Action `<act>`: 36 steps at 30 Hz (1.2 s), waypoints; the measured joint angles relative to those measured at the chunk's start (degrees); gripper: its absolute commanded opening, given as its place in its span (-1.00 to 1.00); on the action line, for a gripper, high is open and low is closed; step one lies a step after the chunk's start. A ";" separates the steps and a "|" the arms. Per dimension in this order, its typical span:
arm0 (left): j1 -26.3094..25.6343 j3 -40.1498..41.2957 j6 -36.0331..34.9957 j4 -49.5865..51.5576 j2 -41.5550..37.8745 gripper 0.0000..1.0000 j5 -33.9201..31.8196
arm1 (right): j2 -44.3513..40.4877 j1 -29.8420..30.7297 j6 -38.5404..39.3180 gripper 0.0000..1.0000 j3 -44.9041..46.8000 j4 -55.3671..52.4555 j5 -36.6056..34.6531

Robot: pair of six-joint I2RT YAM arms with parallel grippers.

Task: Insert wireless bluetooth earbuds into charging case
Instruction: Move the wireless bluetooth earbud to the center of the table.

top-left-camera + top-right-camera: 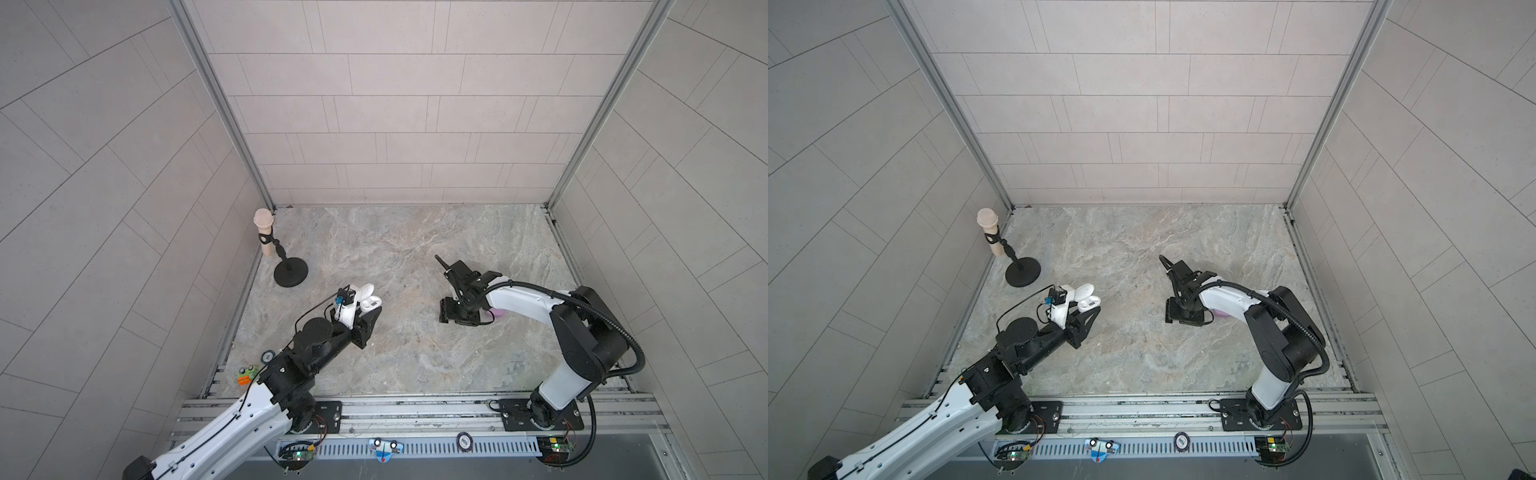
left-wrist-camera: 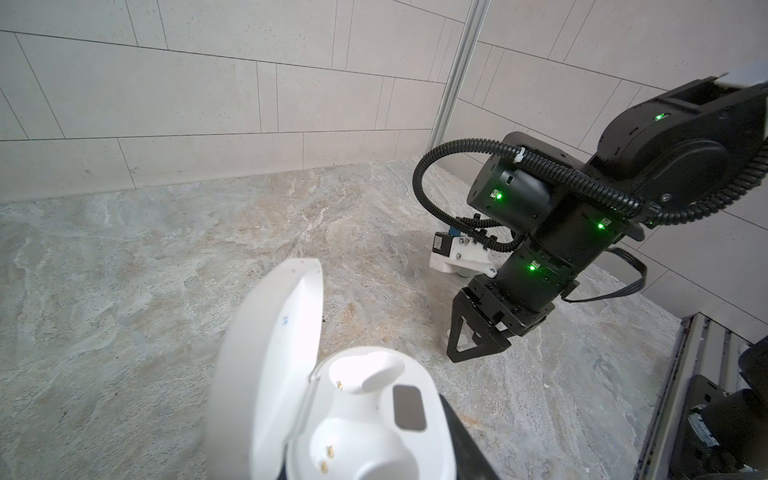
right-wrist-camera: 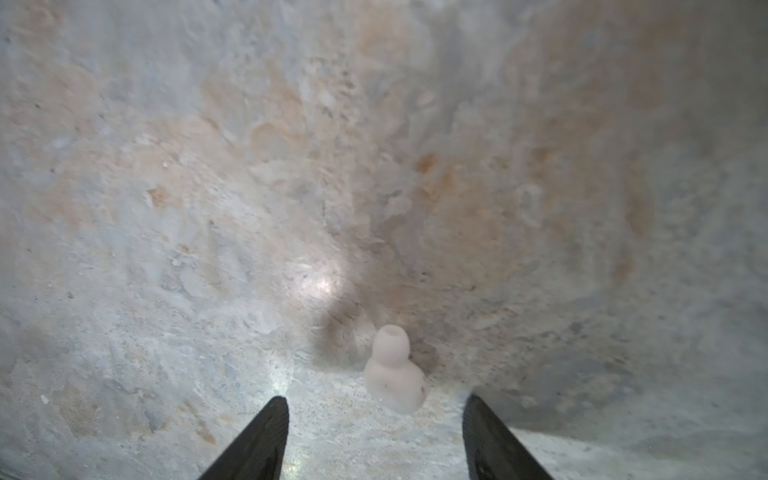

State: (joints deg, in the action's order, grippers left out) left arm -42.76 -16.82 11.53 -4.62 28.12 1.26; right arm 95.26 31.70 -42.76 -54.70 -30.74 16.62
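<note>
A white charging case point(image 1: 368, 301) point(image 1: 1086, 299) is held above the table's left half, its lid hinged open, with my left gripper point(image 1: 366, 316) shut on its base. The left wrist view shows the case point(image 2: 361, 415) close up, with bare gold contacts in both wells. My right gripper point(image 3: 374, 405) point(image 1: 453, 311) points down at the table right of centre, open. One white earbud point(image 3: 395, 374) lies on the table just beyond its fingertips, touching neither. A lilac thing point(image 1: 498, 312) lies mostly hidden under the right arm. Other earbuds are out of view.
A beige microphone point(image 1: 264, 228) on a black round-based stand point(image 1: 291, 272) is in the back left corner. Tiled walls close three sides. An aluminium rail point(image 1: 415, 411) with both arm bases runs along the front edge. Small coloured items point(image 1: 247, 374) lie by the left rail.
</note>
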 measured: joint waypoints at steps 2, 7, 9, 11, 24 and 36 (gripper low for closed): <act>0.00 0.00 0.00 0.00 -0.07 -0.75 0.02 | 0.31 0.20 -0.46 0.38 -0.22 0.96 0.63; 0.00 0.00 0.00 0.04 -0.48 -0.74 0.00 | 1.31 1.20 -1.03 0.39 -1.79 2.43 1.14; 0.00 0.00 0.00 0.04 -0.66 -0.74 0.00 | 1.38 1.90 -1.05 0.39 -2.78 2.58 1.09; 0.00 0.00 0.00 0.04 -0.79 -0.75 0.00 | 1.38 2.60 -1.07 0.40 -4.24 2.84 1.27; 0.00 0.00 0.00 0.20 -1.46 -0.74 -0.04 | 1.36 4.26 -0.61 0.42 -7.61 1.44 0.55; 0.00 0.00 -0.02 0.20 -1.44 -0.74 0.00 | 9.46 1.36 12.11 0.38 -17.35 -4.63 -1.27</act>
State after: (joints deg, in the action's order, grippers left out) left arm -42.76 -16.82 11.51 -4.43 26.68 1.26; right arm 104.73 33.06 -30.65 -72.05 -35.38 15.35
